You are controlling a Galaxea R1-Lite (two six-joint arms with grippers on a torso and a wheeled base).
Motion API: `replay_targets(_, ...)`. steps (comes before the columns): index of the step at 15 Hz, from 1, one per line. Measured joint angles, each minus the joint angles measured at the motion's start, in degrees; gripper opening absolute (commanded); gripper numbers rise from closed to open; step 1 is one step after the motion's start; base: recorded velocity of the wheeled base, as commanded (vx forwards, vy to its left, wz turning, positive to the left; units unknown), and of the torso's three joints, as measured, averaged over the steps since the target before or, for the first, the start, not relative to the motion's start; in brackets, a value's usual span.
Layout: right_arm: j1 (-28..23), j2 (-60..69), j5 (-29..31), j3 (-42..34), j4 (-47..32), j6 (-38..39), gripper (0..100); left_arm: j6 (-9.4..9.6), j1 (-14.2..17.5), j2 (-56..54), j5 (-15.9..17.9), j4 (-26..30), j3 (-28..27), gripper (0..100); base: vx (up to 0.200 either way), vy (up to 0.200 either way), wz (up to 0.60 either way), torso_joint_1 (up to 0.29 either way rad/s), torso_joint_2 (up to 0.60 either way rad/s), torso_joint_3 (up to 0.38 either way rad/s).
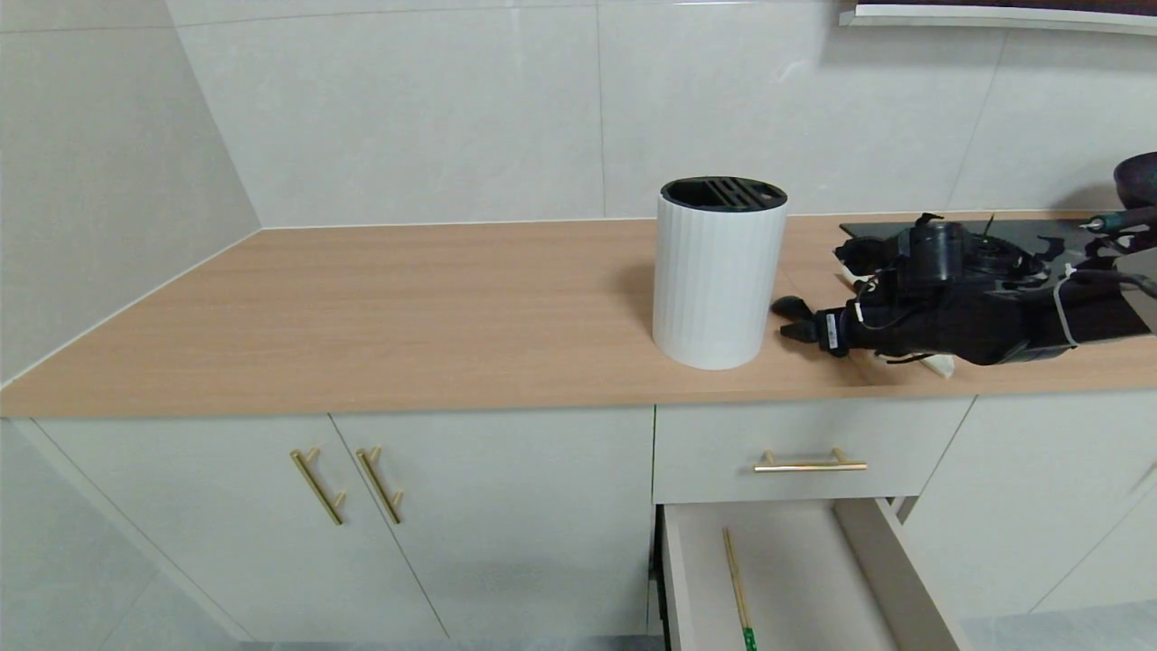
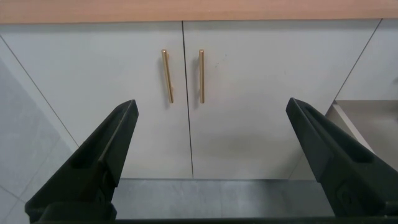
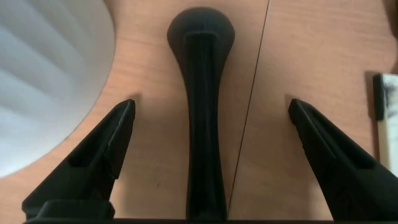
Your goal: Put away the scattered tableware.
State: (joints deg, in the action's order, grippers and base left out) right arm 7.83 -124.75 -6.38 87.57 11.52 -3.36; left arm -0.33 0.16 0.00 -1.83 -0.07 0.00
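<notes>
A black utensil handle [image 3: 200, 118] lies flat on the wooden counter [image 1: 407, 307], its rounded end [image 1: 785, 306] pointing past a white ribbed utensil holder [image 1: 719, 276] with a black slotted top. My right gripper [image 3: 208, 104] is open and low over the counter, one finger on each side of the handle without touching it; in the head view this gripper [image 1: 800, 322] sits just right of the holder. A wooden chopstick [image 1: 737, 583] lies in the open drawer [image 1: 868, 561] below. My left gripper [image 2: 211, 104] is open and holds nothing, facing the cabinet doors [image 2: 186, 93].
A black hob [image 1: 994, 237] with a dark pan [image 1: 1141, 176] on it is at the counter's back right. A pale piece [image 1: 940, 364] shows under my right arm, and a white item [image 3: 387, 118] lies beside the handle. The counter left of the holder is bare wood.
</notes>
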Motion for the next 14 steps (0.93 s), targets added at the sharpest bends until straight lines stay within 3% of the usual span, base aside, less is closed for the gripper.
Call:
replay_targets(9, 0.2, -1.6, 2.7, -0.2, 2.5, -0.3, 100, 0.01, 0.0, 0.0, 0.0, 0.0, 0.0, 100, 0.0, 0.0, 0.0, 0.0, 0.0, 0.0)
replay_targets(10, 0.2, -1.6, 2.6, -0.2, 2.5, -0.3, 0, 0.01, 0.0, 0.0, 0.0, 0.0, 0.0, 100, 0.0, 0.0, 0.0, 0.0, 0.0, 0.0)
replay_targets(14, 0.3, -1.7, 2.7, -0.4, 2.3, -0.2, 0, 0.0, 0.0, 0.0, 0.0, 0.0, 0.0, 100, 0.0, 0.0, 0.0, 0.0, 0.0, 0.0)
